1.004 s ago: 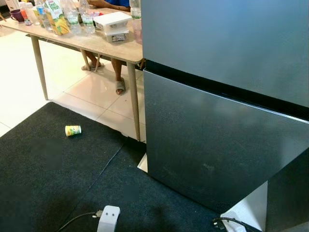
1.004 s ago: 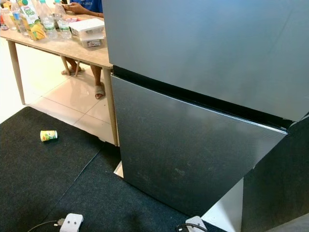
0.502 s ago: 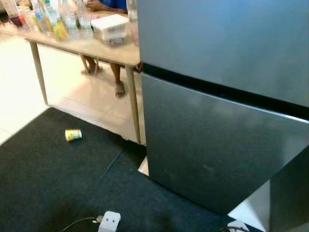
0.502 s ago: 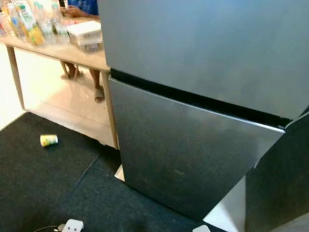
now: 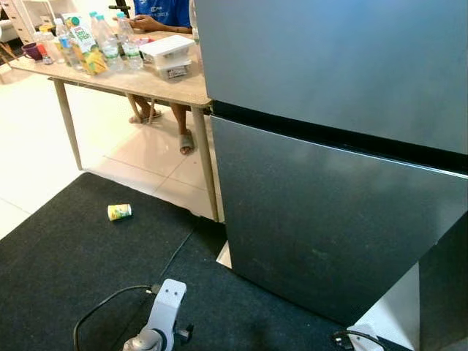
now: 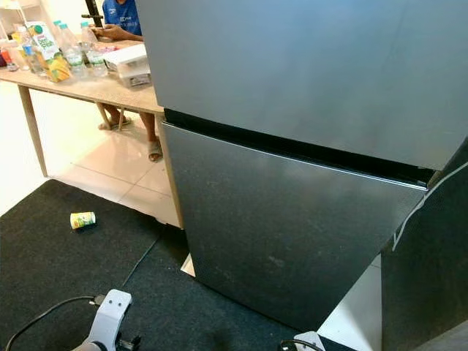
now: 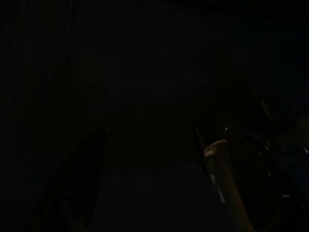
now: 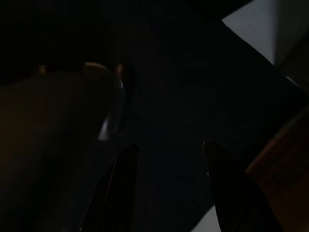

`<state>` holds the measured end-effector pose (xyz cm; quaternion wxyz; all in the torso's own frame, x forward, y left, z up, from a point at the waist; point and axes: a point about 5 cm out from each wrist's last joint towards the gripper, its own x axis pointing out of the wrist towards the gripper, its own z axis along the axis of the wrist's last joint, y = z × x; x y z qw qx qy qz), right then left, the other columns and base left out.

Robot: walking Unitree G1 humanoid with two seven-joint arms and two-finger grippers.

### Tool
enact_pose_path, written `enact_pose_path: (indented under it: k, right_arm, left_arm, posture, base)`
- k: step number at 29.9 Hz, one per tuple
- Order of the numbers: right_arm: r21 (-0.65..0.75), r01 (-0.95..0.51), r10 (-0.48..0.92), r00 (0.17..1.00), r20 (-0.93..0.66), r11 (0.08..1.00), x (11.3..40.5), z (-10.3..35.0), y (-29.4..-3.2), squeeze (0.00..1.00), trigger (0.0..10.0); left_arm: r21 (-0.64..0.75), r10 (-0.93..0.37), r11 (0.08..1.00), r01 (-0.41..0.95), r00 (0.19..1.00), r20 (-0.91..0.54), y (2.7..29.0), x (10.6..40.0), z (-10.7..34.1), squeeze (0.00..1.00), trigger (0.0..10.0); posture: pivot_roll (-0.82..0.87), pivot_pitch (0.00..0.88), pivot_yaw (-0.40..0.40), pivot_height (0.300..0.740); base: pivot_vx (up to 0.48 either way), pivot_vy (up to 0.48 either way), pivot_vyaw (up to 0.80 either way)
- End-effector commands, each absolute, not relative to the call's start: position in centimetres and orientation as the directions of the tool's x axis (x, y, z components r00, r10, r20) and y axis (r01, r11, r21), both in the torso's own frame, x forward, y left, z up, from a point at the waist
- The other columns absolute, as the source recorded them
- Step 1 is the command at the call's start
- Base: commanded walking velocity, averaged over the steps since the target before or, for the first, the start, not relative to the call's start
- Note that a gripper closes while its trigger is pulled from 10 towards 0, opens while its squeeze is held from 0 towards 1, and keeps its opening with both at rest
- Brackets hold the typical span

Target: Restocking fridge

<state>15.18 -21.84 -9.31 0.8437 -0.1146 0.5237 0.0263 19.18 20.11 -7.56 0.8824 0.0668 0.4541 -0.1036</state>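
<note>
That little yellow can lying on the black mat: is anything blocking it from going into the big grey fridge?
Yes. The small yellow-and-green can lies on the black mat, left of the grey two-door fridge. Both fridge doors are shut, so the lower door would have to open first. The mat between them looks bare except for a thin cable.

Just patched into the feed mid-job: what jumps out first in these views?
A tall grey two-door fridge with both doors closed stands right in front. To its left, a light wooden table holds bottles and a white lidded box, with a person seated behind it. A small yellow-green can lies on its side on the black carpet near the table leg.
</note>
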Motion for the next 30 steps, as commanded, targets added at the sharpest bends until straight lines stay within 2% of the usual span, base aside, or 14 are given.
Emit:
enact_pose_path:
  k: [1,6,10,15,21,30]
  right_arm:
    - [-0.154,-0.161,-0.066,0.453,-0.889,0.975,15.2,-9.4,-21.5,0.0,10.0]
    - [-0.167,-0.241,-0.045,0.443,-0.895,0.956,15.3,-9.4,-21.0,0.0,10.0]
    - [-0.196,-0.317,-0.043,0.431,-0.901,0.928,15.5,-9.2,-21.9,0.0,10.0]
    - [-0.207,-0.303,-0.054,0.443,-0.895,0.93,15.9,-8.9,-22.5,0.0,10.0]
    - [-0.229,-0.265,-0.09,0.449,-0.889,0.937,16.0,-8.6,-23.4,0.0,10.0]
    - [-0.207,-0.243,-0.082,0.441,-0.894,0.948,15.4,-9.0,-22.9,0.0,10.0]
  left_arm:
    - [0.031,-0.097,0.973,0.228,0.528,-0.843,21.0,17.7,-8.2,0.0,10.0]
    - [0.036,-0.062,0.982,0.187,0.492,-0.869,21.6,15.6,-9.0,0.0,10.0]
    - [-0.006,-0.07,0.992,0.129,0.495,-0.866,20.3,15.1,-9.4,0.0,10.0]
    - [-0.03,-0.089,0.992,0.124,0.499,-0.862,19.5,15.0,-9.6,0.0,10.0]
    - [-0.029,-0.111,0.984,0.174,0.484,-0.868,18.8,15.2,-9.6,0.0,10.0]
    - [-0.013,-0.127,0.977,0.214,0.526,-0.841,18.8,17.5,-8.6,0.0,10.0]
  posture:
    - [-0.08,0.101,0.036,0.74]
    - [-0.07,0.082,-0.019,0.74]
    - [-0.07,0.097,-0.042,0.74]
    - [-0.07,0.088,-0.046,0.74]
    - [-0.1,0.062,-0.014,0.74]
    - [-0.1,0.065,0.01,0.74]
  base:
    - [0.0,0.0,0.0]
    - [0.0,0.0,0.0]
    - [0.0,0.0,0.0]
    - [0.0,0.0,0.0]
    - [0.0,0.0,0.0]
    - [0.0,0.0,0.0]
